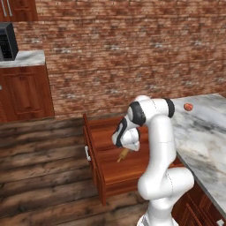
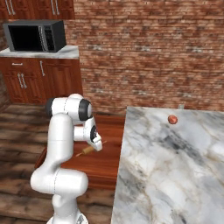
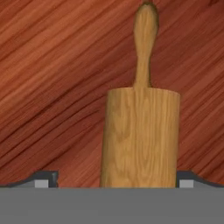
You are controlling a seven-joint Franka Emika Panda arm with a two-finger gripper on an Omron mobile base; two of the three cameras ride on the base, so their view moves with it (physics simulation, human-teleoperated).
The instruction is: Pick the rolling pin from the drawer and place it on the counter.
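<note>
The rolling pin point(image 3: 141, 135) lies flat on the floor of the pulled-out drawer point(image 1: 103, 176), just below the gripper point(image 3: 112, 181) — its 2 fingertips spread wide on either side of the barrel, holding nothing, apparently lined up to close across it

Even flat light, soft rendered blur.

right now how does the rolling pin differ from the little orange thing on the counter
The rolling pin is a long, light-tan wooden cylinder with a handle peg; the orange object is small, round and reddish. The pin lies down in the open drawer; the orange object sits up on the marble counter. Both lie loose, ungripped.
</note>
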